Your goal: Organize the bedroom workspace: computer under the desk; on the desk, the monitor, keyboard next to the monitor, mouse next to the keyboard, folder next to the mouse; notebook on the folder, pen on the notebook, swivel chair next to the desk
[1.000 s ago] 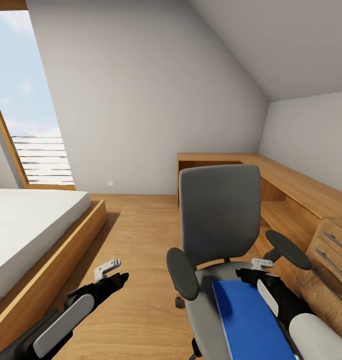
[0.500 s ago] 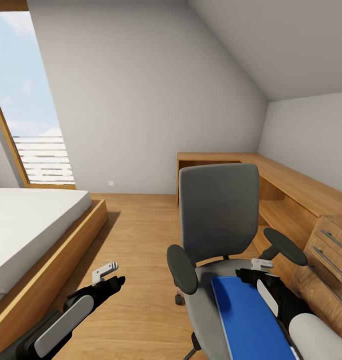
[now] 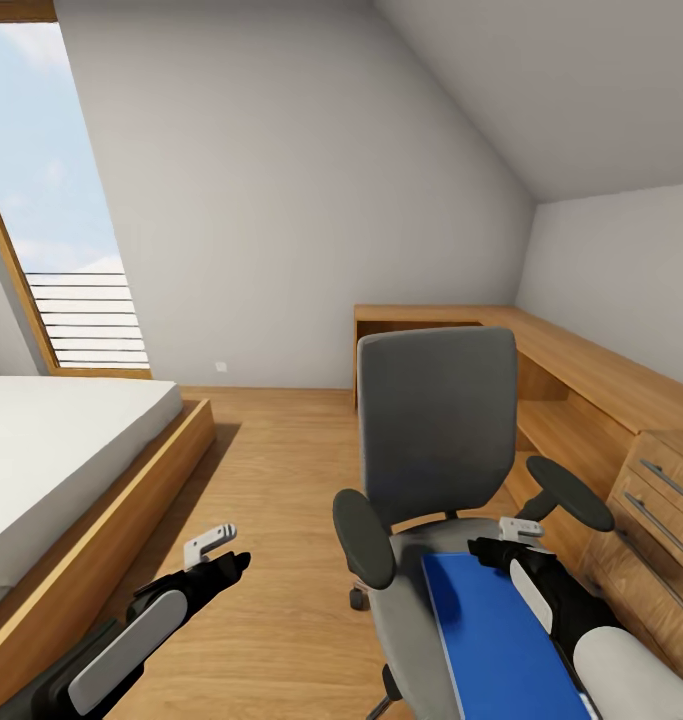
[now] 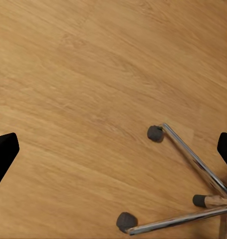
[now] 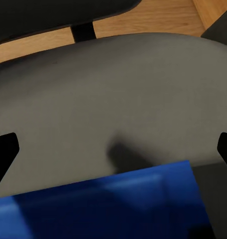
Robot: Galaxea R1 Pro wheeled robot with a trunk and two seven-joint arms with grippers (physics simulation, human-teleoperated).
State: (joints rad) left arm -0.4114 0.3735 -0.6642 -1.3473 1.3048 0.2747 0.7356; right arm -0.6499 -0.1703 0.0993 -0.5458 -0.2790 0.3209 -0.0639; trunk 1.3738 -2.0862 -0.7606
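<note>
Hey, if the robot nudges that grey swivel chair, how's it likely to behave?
The swivel chair will probably roll readily: castor wheels sit on smooth wooden floor. It may also rotate rather than travel straight. The flat blue folder lies loose on the seat and could slide.

Sloped white walls, wood floor (image 3: 271, 470), bed (image 3: 51, 450), tall window (image 3: 51, 220)

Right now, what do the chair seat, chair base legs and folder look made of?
Swivel chair seat: grey, matte, looks like fabric upholstery, no shine. Base legs: bright reflective tubes, likely chromed metal, with dark casters. Folder: flat, uniform blue, smooth; plastic or coated card, can't tell which.
</note>
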